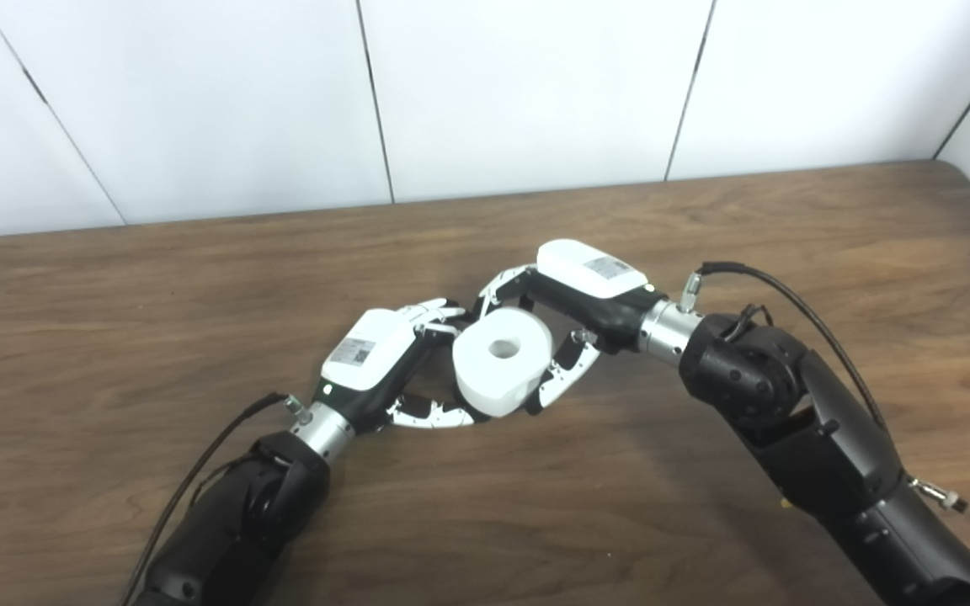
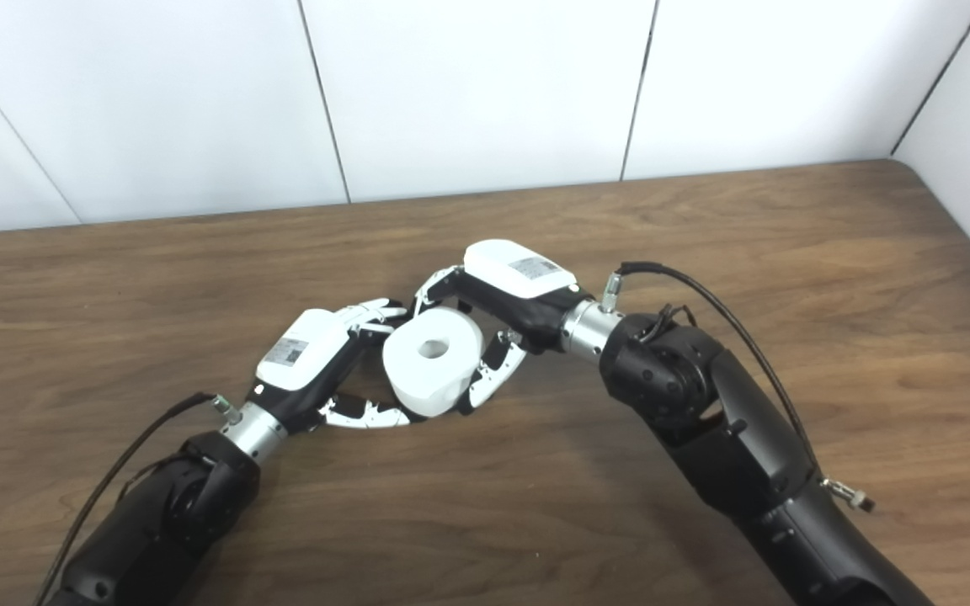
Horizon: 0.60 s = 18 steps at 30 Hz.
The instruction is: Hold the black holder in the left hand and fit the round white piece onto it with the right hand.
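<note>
The round white piece (image 1: 502, 360) is a thick white roll with a hole in its middle, held just above the brown table (image 1: 485, 522) at the centre. My right hand (image 1: 573, 290) is shut on it, fingers over its far side and thumb on its near right side. My left hand (image 1: 388, 358) closes on its left side, fingers at the upper left edge and thumb stretched under its lower left edge. It also shows in the right eye view (image 2: 434, 360). No black holder shows in either view; anything behind or under the roll is hidden.
The white wall panels (image 1: 519, 93) rise along the table's far edge. The table's right corner (image 1: 956, 168) lies at the far right. Both forearms come in low over the near part of the table.
</note>
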Tool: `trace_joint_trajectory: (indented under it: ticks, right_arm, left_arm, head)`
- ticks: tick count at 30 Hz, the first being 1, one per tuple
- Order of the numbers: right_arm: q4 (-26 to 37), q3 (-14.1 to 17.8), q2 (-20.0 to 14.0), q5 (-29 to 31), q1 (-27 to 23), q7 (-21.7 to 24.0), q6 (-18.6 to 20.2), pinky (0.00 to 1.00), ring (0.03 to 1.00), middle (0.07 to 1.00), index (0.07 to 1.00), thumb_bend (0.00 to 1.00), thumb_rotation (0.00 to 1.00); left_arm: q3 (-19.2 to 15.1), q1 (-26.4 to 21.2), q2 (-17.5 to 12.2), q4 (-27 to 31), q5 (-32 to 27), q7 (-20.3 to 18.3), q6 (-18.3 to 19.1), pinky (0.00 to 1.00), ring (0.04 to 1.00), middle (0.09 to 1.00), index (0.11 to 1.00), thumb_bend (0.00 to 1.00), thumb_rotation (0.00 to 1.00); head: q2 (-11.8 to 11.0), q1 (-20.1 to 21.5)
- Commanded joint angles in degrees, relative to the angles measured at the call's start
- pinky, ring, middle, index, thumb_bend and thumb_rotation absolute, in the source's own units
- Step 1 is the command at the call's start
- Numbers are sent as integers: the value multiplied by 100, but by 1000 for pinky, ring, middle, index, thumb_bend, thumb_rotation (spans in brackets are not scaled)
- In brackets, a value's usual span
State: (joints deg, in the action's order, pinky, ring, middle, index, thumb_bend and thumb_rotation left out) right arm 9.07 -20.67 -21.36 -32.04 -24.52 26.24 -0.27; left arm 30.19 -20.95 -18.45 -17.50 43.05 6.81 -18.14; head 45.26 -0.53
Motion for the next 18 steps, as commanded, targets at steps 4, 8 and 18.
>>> trace_joint_trajectory:
  ticks: [4,8,18]
  right_arm:
    - [77,77,-16,23,-84,-139,-188,607,758,739,480,524,133]
    - [132,189,41,122,-93,-228,-169,629,764,738,479,523,133]
    - [255,355,71,116,-188,-182,-65,638,751,732,480,524,132]
  left_arm:
    - [278,213,32,-210,228,-537,172,808,878,822,479,524,67]
    - [291,199,25,-241,293,-479,162,803,877,820,479,525,67]
    - [285,190,7,-223,264,-519,169,803,872,822,480,525,67]
  head:
    - [0,-7]
    - [4,0]
    - [16,4]
